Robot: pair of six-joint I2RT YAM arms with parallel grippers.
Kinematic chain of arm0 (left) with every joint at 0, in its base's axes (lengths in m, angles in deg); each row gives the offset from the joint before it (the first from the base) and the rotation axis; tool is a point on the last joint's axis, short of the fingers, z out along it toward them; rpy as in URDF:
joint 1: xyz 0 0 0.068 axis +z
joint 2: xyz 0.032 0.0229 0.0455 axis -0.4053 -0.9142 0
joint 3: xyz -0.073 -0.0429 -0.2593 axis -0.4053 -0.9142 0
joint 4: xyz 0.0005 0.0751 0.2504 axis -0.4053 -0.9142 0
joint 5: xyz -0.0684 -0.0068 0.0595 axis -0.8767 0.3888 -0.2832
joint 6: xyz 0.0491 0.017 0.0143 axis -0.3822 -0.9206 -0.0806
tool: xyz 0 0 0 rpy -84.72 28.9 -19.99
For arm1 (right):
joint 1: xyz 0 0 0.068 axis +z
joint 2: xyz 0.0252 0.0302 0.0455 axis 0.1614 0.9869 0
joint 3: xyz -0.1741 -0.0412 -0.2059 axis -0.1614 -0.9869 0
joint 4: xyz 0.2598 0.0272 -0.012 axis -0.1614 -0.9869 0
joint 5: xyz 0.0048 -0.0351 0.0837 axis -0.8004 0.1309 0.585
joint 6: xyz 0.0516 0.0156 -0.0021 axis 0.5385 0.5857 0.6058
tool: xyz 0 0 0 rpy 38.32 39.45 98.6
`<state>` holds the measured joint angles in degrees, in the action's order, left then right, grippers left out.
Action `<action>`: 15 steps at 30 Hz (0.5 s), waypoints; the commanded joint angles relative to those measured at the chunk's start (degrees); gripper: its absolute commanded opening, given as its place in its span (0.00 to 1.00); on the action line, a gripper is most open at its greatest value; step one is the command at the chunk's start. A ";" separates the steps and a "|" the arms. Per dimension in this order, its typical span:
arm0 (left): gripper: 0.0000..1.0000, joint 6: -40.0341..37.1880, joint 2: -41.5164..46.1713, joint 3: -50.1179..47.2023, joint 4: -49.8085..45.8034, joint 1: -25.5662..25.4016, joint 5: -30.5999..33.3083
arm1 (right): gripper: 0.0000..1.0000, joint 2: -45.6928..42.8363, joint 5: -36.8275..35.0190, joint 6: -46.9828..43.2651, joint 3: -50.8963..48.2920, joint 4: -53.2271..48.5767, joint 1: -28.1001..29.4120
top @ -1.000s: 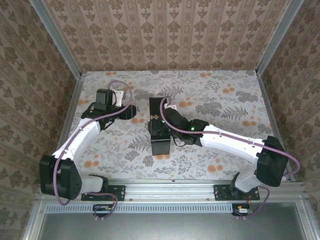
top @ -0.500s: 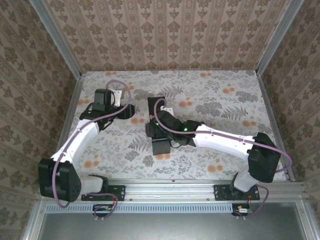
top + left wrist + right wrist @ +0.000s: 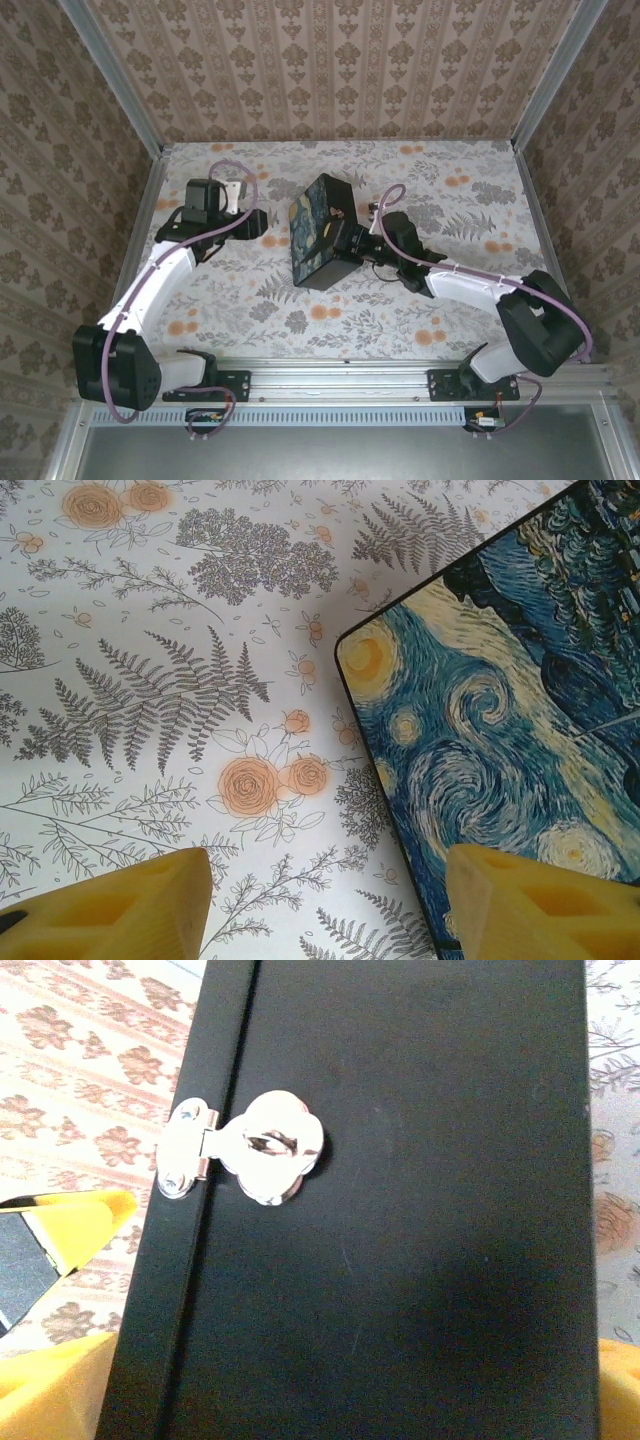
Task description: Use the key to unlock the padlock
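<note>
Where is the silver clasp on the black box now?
In the right wrist view the silver clasp sits upper left on the box's black side, bridging the lid seam.

No legible text, labels, brands, numbers or signs in any view.
The box (image 3: pixel 322 232) carries a swirling blue-and-yellow painted lid (image 3: pixel 510 750) with no lettering; its black side (image 3: pixel 400 1220) bears a plain silver hasp (image 3: pixel 245 1147) with no marking that can be read. The table cover (image 3: pixel 200 680) and the walls (image 3: pixel 340 70) show floral patterns only, without characters.
</note>
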<state>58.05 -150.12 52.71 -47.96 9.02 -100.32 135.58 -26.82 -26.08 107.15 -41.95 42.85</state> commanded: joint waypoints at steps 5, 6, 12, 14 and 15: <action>0.65 -0.65 0.57 6.56 -4.25 -1.00 1.91 | 1.00 10.23 12.92 3.01 -2.74 13.22 -2.35; 0.65 -1.12 0.78 7.45 -4.93 -0.89 2.65 | 1.00 11.75 13.85 3.76 -2.91 15.55 -2.44; 0.66 -2.16 1.81 10.14 -6.95 -0.31 4.67 | 1.00 17.38 15.01 4.97 -1.53 20.96 -2.71; 0.66 -2.38 1.68 10.37 -7.47 -0.22 5.00 | 1.00 18.54 15.85 4.77 -0.20 19.88 -2.76; 0.66 -2.51 1.40 10.50 -7.74 -0.09 5.18 | 1.00 18.98 16.49 4.33 0.90 17.37 -2.80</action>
<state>57.04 -149.71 61.61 -52.79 8.27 -96.67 153.02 -12.97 -20.90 105.00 -25.84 40.22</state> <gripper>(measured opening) 0.661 0.999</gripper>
